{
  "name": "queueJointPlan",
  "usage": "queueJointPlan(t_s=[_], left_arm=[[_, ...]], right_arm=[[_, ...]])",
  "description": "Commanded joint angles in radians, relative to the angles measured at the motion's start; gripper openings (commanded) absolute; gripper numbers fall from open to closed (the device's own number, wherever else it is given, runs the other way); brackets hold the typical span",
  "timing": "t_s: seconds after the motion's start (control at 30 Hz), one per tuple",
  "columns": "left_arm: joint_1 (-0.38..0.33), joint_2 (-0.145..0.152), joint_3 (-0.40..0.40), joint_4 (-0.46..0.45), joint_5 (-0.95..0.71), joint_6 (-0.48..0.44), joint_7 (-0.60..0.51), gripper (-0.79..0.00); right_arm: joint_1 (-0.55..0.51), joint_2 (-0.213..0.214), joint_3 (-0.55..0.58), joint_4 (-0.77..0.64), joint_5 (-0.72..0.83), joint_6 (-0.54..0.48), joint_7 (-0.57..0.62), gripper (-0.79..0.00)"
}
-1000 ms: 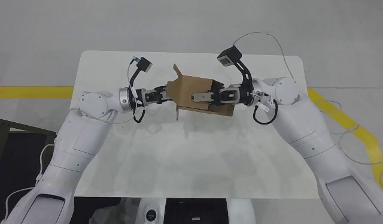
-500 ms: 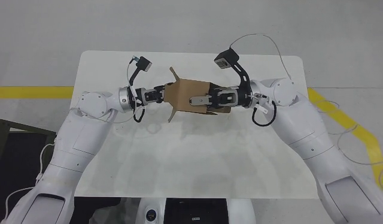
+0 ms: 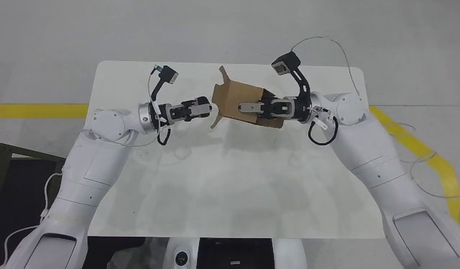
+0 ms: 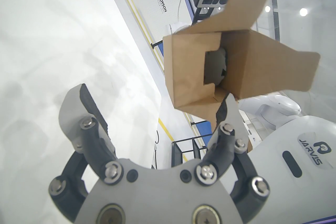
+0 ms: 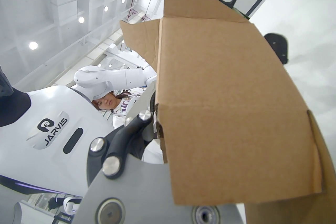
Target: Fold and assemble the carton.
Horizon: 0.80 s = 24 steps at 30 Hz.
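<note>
white table (image 3: 215, 183), brown carton (image 3: 241, 100) in right fingers (image 3: 250, 107), left fingers (image 4: 86, 107) apart

A brown cardboard carton (image 3: 241, 100), flaps splayed at one end, is held tilted over the white rectangular counter (image 3: 215, 190), pinched by the right claw (image 3: 248, 108). The left claw (image 3: 209, 109) hangs just beside that flapped end.

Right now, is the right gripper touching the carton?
Touching. The top view shows the right gripper with its fingers clamped on the carton wall.
</note>
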Motion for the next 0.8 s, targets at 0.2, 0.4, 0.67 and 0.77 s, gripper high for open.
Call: queueJointPlan(t_s=[0.2,0.4,0.67,0.77], left_arm=[[0.032,0.006,-0.008,-0.016,0.013,0.005,-0.010,0.000],[0.038,0.005,0.011,-0.047,0.011,0.008,-0.021,0.000],[0.016,-0.002,0.037,-0.016,0.009,0.003,-0.020,0.000],[0.004,-0.004,0.043,-0.003,0.007,0.002,-0.015,0.000]], right_arm=[[0.005,-0.002,0.046,0.088,0.000,-0.016,-0.074,-0.785],[0.002,-0.007,0.056,0.090,-0.037,0.006,-0.159,-0.785],[-0.004,-0.023,0.031,0.039,-0.076,0.027,-0.188,-0.785],[-0.005,-0.028,0.024,0.028,-0.087,0.029,-0.183,-0.785]])
